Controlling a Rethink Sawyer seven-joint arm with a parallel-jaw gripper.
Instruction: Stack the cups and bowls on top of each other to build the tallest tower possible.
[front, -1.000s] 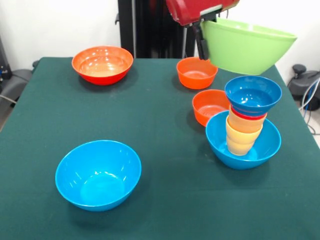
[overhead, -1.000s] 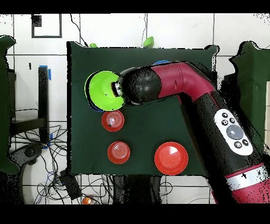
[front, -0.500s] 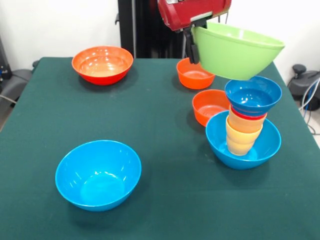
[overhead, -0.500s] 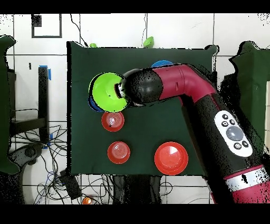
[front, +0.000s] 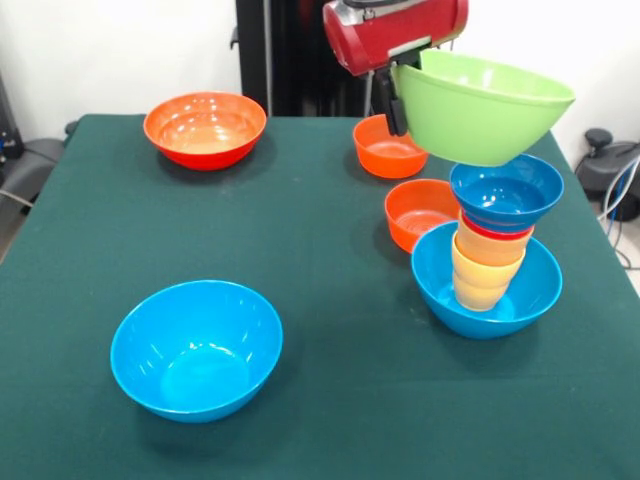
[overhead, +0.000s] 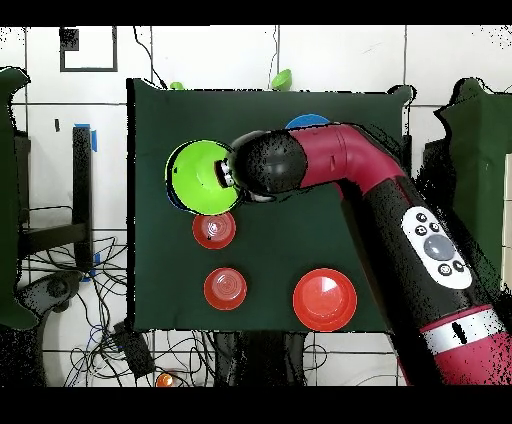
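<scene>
Tower stands at the bench's near-right part in front view: large light-blue base bowl, then yellow-orange cups nested in it, a thin red rim above, small dark-blue bowl on top. Each piece sits upright in or on the one below; the column narrows from the base to the cups, then widens at the dark-blue bowl, & the walls keep it centred.

Nearest item, front view: second large light-blue bowl, alone at near-left, upright, well apart from the tower; judged a spare not yet used.

Mid-field: small orange bowl just beside the tower's base, partly hidden behind it; another small orange bowl farther back, partly behind the tool. Large orange bowl at far-left, well apart from everything.

Above: green bowl held clear of the bench, mouth up, slightly tilted, its underside close over the dark-blue bowl; whether they touch cannot be told. Tool pinches the green bowl's rim on the side away from the tower, one finger inside the wall, one outside. Rim grip is probably chosen because the bowl is too wide to span, & it leaves the underside free to seat in the dark-blue bowl.

Overhead view: green bowl covers the tower almost wholly, only a blue sliver at its edge, so alignment looks near. Two small red-orange bowls & the large one lie toward the base. Judged step: lower & release; risk is toppling, since a wide bowl rests on a narrow one.
</scene>
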